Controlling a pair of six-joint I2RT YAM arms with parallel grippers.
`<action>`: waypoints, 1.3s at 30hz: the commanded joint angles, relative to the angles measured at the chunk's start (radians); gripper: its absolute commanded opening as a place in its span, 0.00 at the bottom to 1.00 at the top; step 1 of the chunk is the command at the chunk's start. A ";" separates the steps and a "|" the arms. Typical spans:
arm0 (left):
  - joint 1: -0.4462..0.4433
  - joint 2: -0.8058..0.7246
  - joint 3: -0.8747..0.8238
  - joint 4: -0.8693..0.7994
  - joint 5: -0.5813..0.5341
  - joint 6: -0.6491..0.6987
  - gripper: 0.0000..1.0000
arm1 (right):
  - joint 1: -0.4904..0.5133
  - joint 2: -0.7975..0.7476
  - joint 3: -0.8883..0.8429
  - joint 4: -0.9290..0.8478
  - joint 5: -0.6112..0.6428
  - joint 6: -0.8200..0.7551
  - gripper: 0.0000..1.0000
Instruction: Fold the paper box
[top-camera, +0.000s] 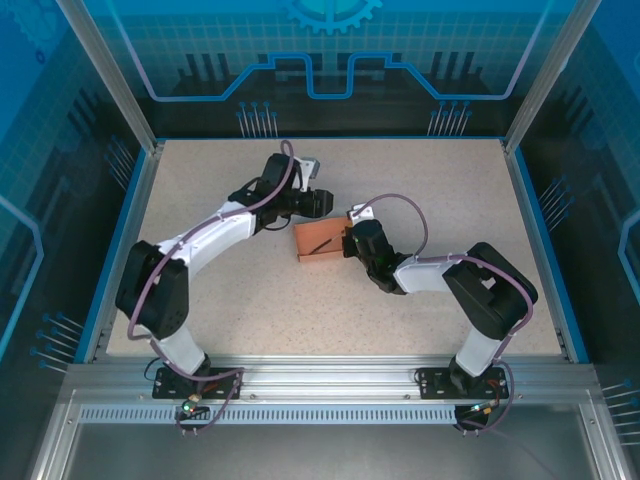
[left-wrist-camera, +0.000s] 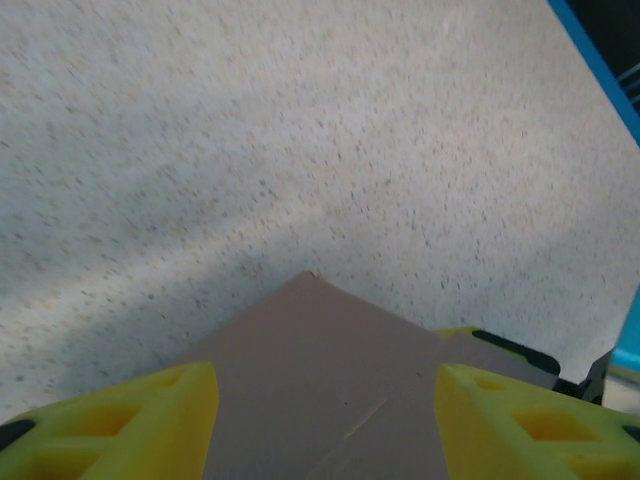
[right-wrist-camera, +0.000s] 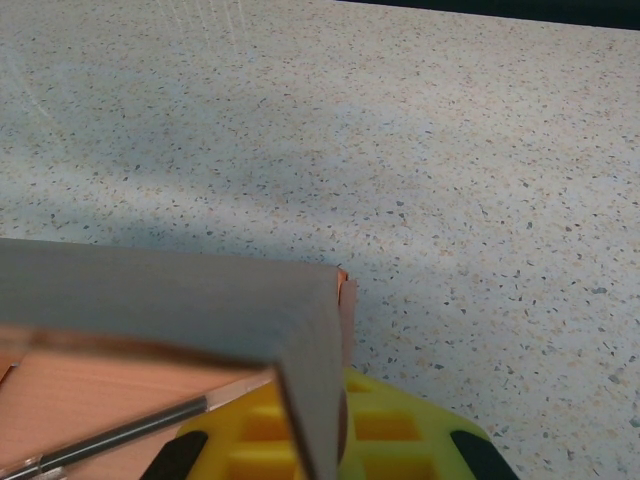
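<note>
The speckled beige table (top-camera: 440, 200) is the biggest thing before me, edged in blue and enclosed by aluminium posts (top-camera: 110, 80) and blue translucent panels (top-camera: 330, 50) printed with a gear and circuit-line patterns.

My left arm (top-camera: 210, 235) and right arm (top-camera: 440, 270), both white and black, bend inward and meet near the middle of the table.

The salmon-pink thin cardboard paper box (top-camera: 320, 254) sits there between them. Its open side faces up, and its long axis runs left to right, tilted slightly. From my left wrist one of its corners points away from me across the bare table.

My left gripper (top-camera: 322, 204) hangs at the box's far edge. Its yellow fingers (left-wrist-camera: 150, 410) stand well apart, with a flat cardboard panel between and beyond them. I cannot tell whether they touch it.

My right gripper (top-camera: 349, 240) is at the box's right end. Its jaws are closed, pinching an upright wall at its corner fold.

A thin dark pen-like stick (top-camera: 322, 243) lies slantwise on the box floor.
</note>
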 joint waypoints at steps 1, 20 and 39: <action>0.003 0.024 0.054 -0.098 0.109 0.021 0.61 | 0.021 0.010 -0.022 -0.091 -0.004 -0.011 0.01; 0.002 0.018 -0.064 -0.033 0.177 -0.018 0.59 | 0.023 -0.031 -0.010 -0.143 0.010 -0.017 0.19; -0.009 0.012 -0.130 0.026 0.176 -0.047 0.59 | 0.023 -0.426 -0.116 -0.408 -0.088 -0.031 0.37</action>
